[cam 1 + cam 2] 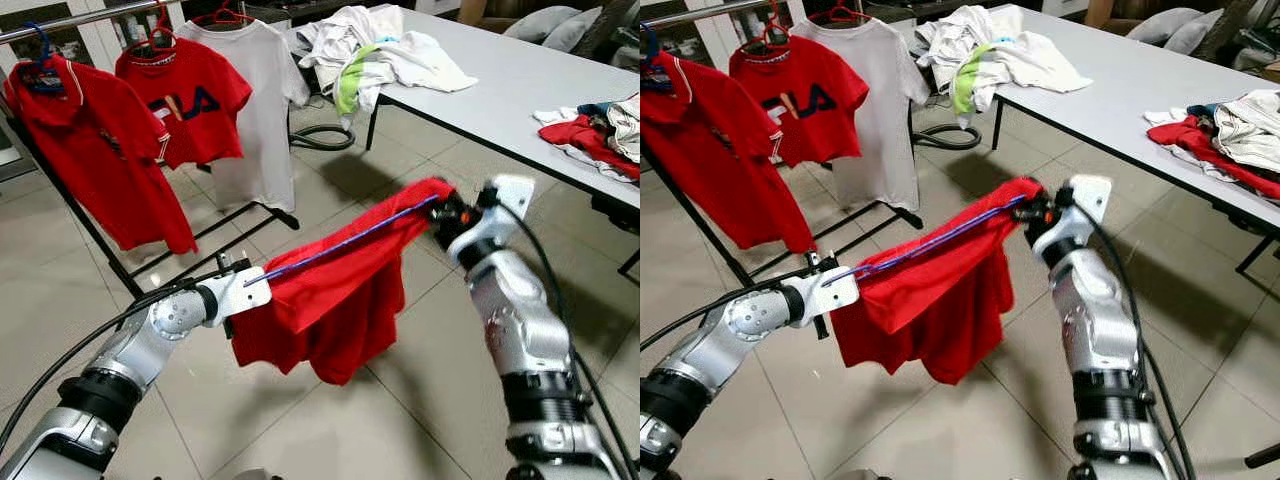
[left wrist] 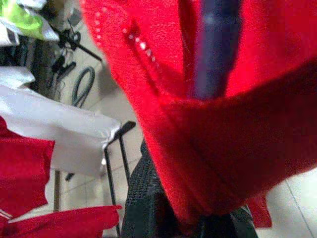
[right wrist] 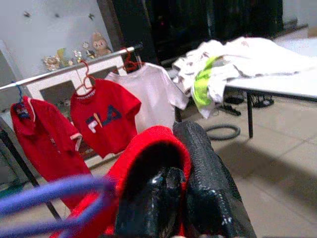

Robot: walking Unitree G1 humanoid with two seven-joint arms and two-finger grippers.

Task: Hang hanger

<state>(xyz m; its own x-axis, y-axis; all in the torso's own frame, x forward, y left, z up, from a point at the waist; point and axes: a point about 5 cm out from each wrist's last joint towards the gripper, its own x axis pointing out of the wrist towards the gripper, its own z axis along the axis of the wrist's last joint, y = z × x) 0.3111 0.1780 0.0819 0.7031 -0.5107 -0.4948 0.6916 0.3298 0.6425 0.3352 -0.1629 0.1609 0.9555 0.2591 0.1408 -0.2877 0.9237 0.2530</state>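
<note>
Both eye views look forward and down from the head, sharing the clothes rack [image 1: 60,25] and table [image 1: 500,80]. The left wrist view sits tight against red cloth [image 2: 208,129]; the right wrist view faces that rack.

Lettering we can read: one word

We read "FILA" in dark blue letters with an orange-and-white I across the chest of the red T-shirt [image 1: 180,100] hanging on the clothes rail [image 1: 70,22]; nothing else is legible to us.
</note>
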